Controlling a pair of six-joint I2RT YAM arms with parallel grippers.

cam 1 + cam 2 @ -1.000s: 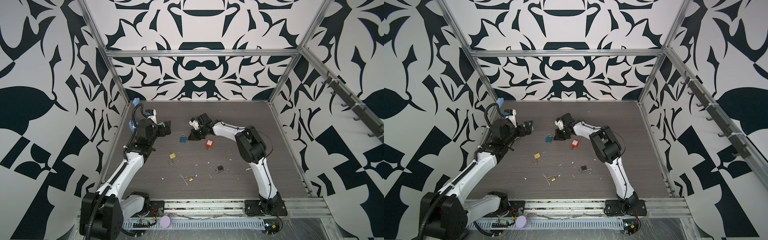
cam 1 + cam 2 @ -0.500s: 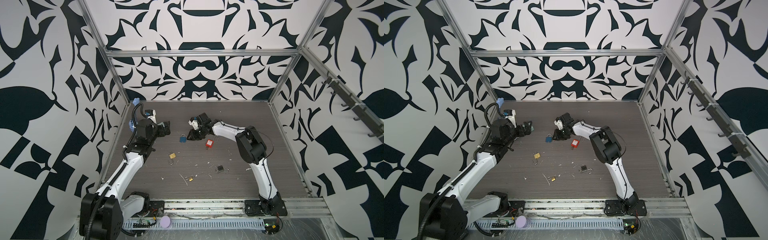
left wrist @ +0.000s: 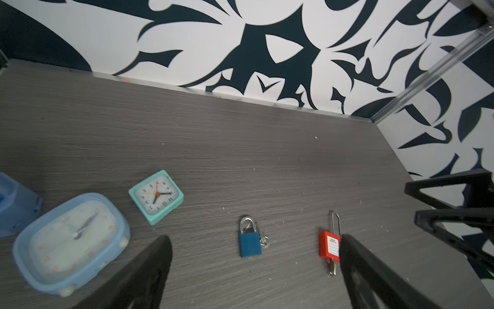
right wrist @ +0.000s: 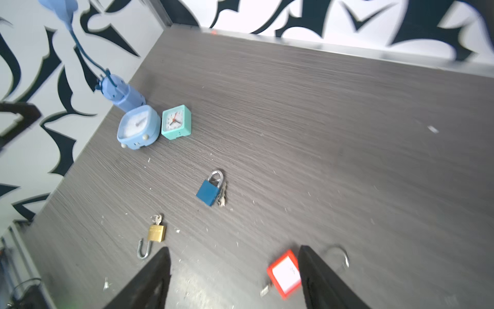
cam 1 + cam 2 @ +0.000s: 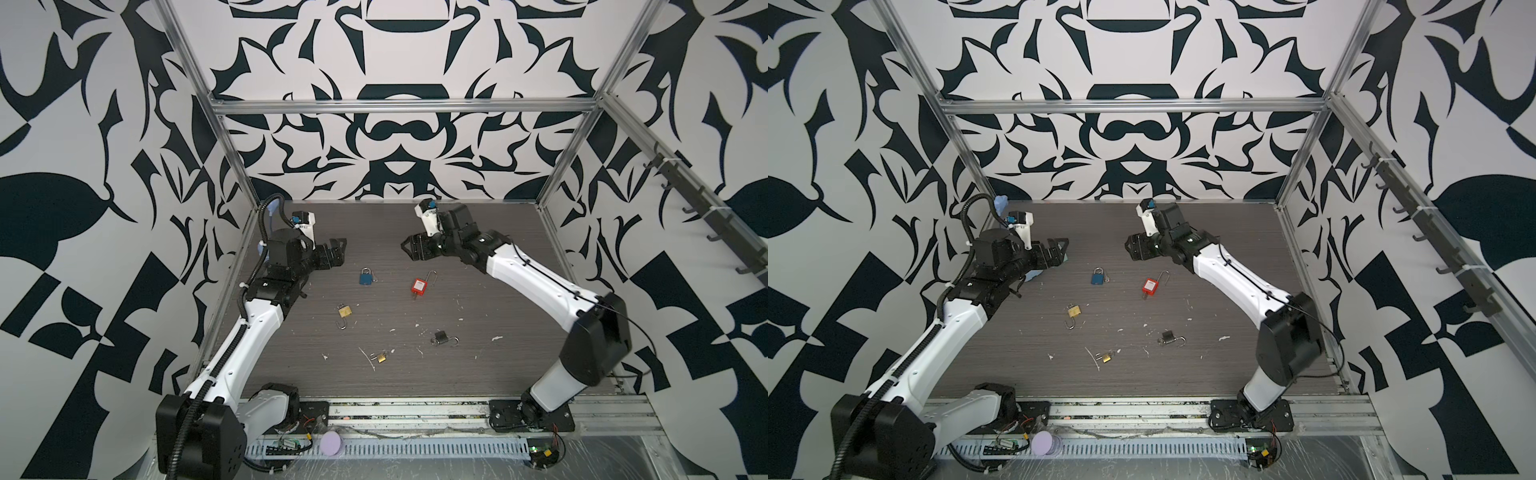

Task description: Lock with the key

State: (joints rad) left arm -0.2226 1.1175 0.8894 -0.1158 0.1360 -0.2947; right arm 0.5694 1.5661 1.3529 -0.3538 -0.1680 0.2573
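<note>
Grey table [image 5: 415,374], five padlocks [image 5: 366,277], two clocks [image 3: 156,196]

place: robotics lab test cell | enclosure: aluminium-profile frame [image 5: 399,109] lined with black-and-white patterned wall panels [image 5: 399,166] | surface: grey wood-grain tabletop [image 5: 478,266] | rig: left robot arm [image 5: 257,328] and right robot arm [image 5: 536,286] bolted to front metal rail [image 5: 415,409] | wiring: slotted cable duct [image 5: 415,449], bare circuit board [image 5: 284,446]
</note>
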